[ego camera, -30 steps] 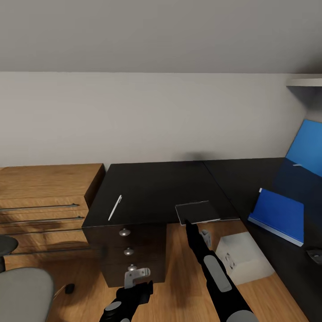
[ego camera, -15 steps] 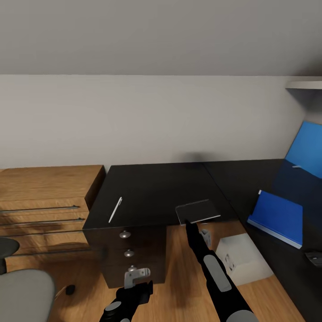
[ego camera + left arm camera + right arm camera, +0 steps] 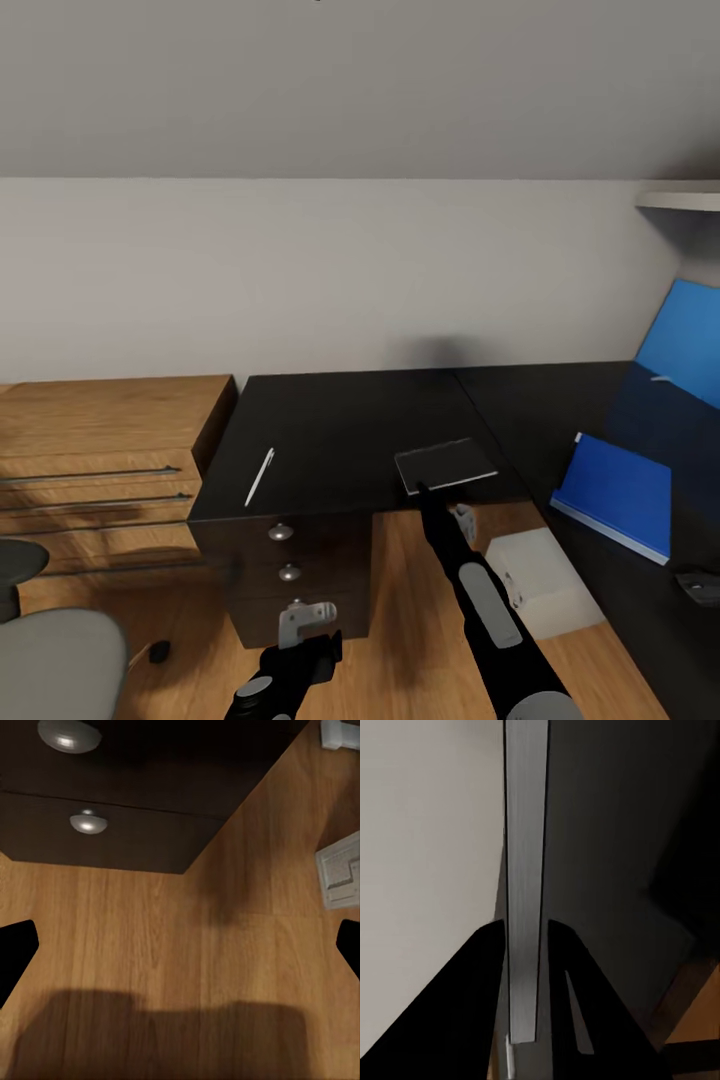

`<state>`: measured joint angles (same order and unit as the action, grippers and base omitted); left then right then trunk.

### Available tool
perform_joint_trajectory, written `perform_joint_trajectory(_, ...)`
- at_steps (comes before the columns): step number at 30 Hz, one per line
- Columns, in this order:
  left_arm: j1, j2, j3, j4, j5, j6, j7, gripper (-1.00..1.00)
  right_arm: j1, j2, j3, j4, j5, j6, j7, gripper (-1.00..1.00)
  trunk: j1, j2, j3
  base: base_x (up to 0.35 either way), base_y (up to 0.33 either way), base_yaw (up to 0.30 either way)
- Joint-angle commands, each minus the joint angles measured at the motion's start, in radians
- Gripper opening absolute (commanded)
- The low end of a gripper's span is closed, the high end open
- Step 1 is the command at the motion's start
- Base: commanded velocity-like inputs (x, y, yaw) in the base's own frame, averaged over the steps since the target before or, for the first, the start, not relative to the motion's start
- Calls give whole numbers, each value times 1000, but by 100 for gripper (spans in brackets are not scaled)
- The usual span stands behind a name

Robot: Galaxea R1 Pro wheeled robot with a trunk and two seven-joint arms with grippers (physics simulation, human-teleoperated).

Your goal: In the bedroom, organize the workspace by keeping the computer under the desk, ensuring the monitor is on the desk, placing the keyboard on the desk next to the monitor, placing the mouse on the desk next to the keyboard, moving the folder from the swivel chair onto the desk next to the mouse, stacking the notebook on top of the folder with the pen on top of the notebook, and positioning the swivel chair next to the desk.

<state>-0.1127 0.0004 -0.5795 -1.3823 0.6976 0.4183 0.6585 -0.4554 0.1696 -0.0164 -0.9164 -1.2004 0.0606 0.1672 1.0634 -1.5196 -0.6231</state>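
Now — notebook (image 3: 445,465) is pinched edgewise by right fingers (image 3: 526,945) | left fingers (image 3: 180,949) spread | risk: thin-edge grip may slip over the worktop (image 3: 350,420).

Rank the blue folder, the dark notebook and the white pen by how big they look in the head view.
1. Folder, largest.
2. Notebook, held by the right claw at its near edge.
3. Pen, a thin sliver, smallest.

We raised the notebook (image 3: 444,466) off the desk (image 3: 350,430) edge, pinched in our right gripper (image 3: 422,492), carrying it slightly toward 12 o'clock. Our head camera tilted up a little, so everything slid toward 6 o'clock.
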Motion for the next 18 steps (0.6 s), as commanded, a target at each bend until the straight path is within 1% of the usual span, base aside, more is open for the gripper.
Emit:
perform_joint_trajectory(1, -1, 0, -1, 0, 6, 2, 8, 100, 0, -3, -2, -7, -10, 5, 2, -100, -4, 7, 2, 0, 0, 0)
perform_joint_trajectory(9, -1, -1, -4, 32, 3, 1, 11, 100, 7, -32, -3, -70, -12, 6, -5, -100, -35, 63, 27, 0, 0, 0)
perform_joint_trajectory(10, -1, -2, -6, 44, 2, 1, 9, 100, 19, -42, -3, -101, -13, 7, -14, -100, -35, 63, 27, 0, 0, 0)
perform_joint_trajectory(12, -1, -3, -8, 64, 1, 2, 8, 100, 35, -53, -5, -148, -13, 8, -38, -100, -35, 63, 27, 0, 0, 0)
perform_joint_trajectory(14, -1, -3, -10, 78, 0, 2, 6, 100, 44, -66, -11, -181, -17, 10, -62, -100, -35, 63, 27, 0, 0, 0)
perform_joint_trajectory(16, -1, -3, -12, 87, -1, 2, 4, 100, 49, -87, -33, -211, -41, 11, -96, -100, -35, 63, 27, 0, 0, 0)
perform_joint_trajectory(17, -1, -3, -12, 92, -1, 2, 4, 100, 52, -107, -66, -234, -81, 11, -124, -100, -35, 63, 27, 0, 0, 0)
perform_joint_trajectory(18, -1, -3, -11, 94, 0, 2, 4, 100, 53, -122, -94, -253, -105, 12, -142, -100, -35, 63, 27, 0, 0, 0)
